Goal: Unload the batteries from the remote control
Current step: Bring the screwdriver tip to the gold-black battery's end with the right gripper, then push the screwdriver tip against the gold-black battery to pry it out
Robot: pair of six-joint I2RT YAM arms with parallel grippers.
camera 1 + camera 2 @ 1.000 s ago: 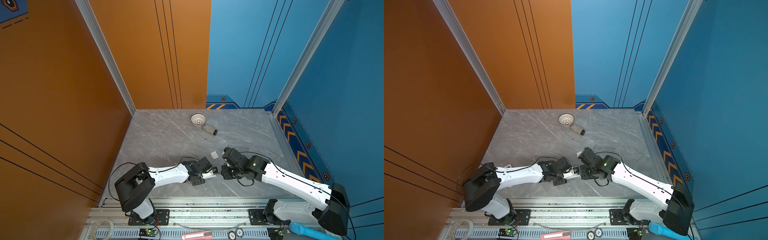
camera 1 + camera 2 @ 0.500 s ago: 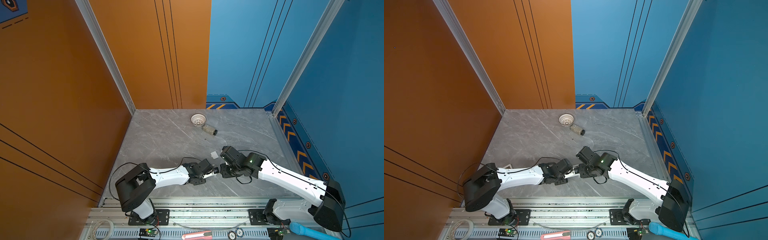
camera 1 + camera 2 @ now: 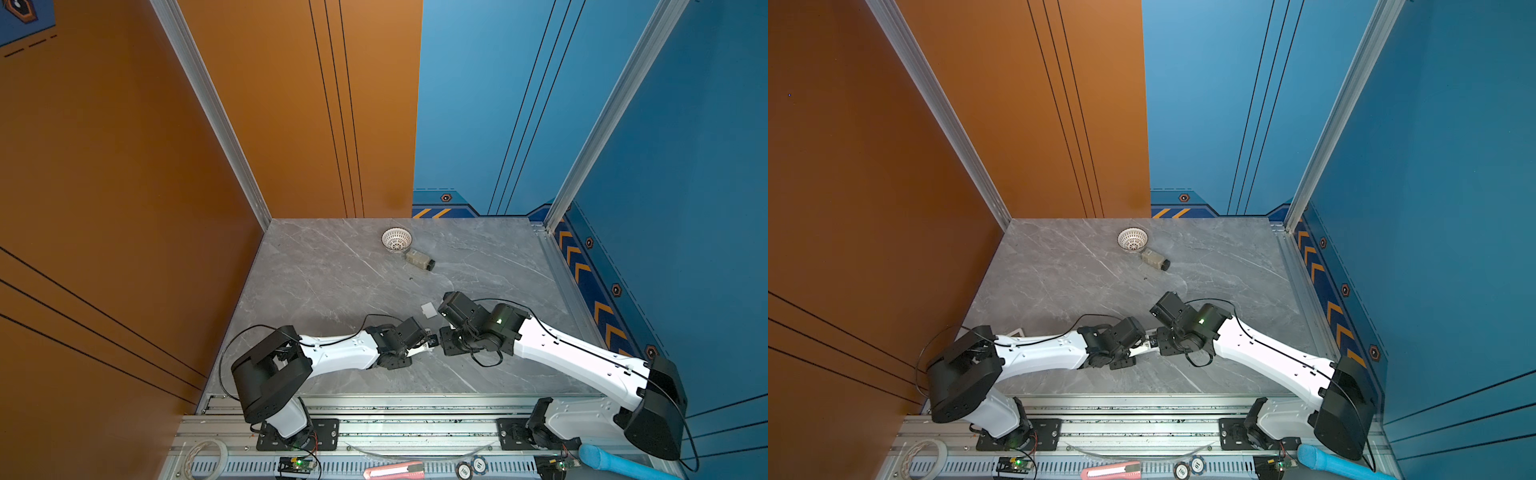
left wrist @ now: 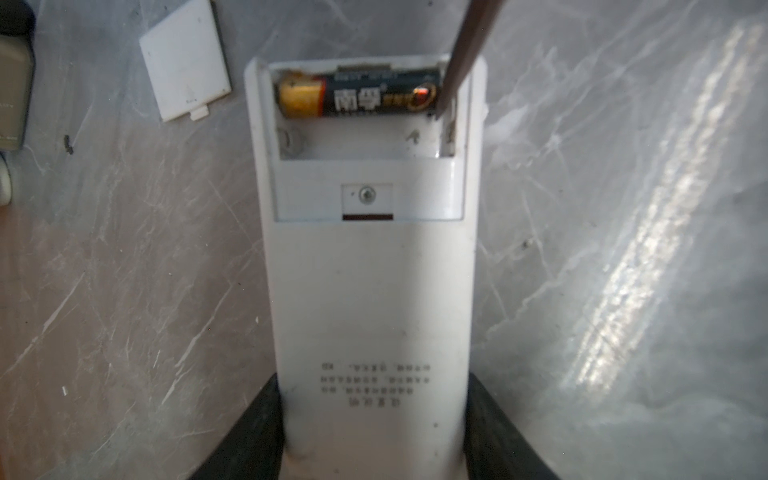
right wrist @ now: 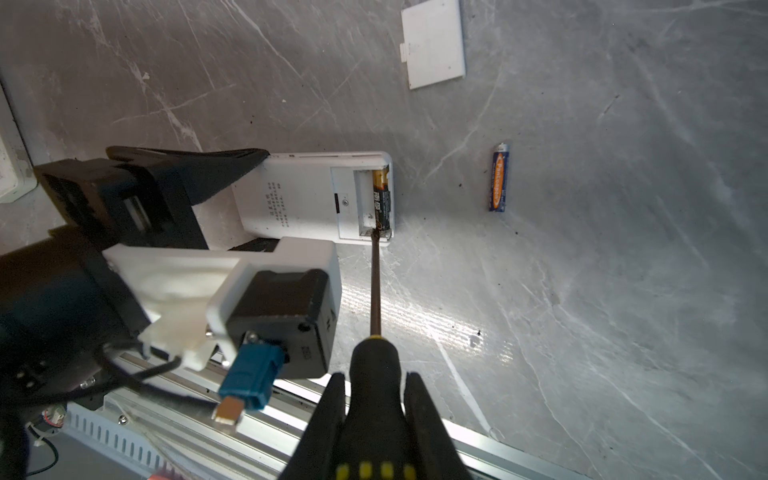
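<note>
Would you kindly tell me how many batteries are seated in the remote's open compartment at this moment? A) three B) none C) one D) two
C: the left wrist view shows a single black-and-gold battery in the slot nearest the end of the remote. The neighbouring slot is bare, and a blue battery lies loose on the table.

Both arms are showing white shells between bulky black joints, the left arm and the right arm alike. Thin black cables are looping over them; a green light is glowing on the right one's joint.
</note>
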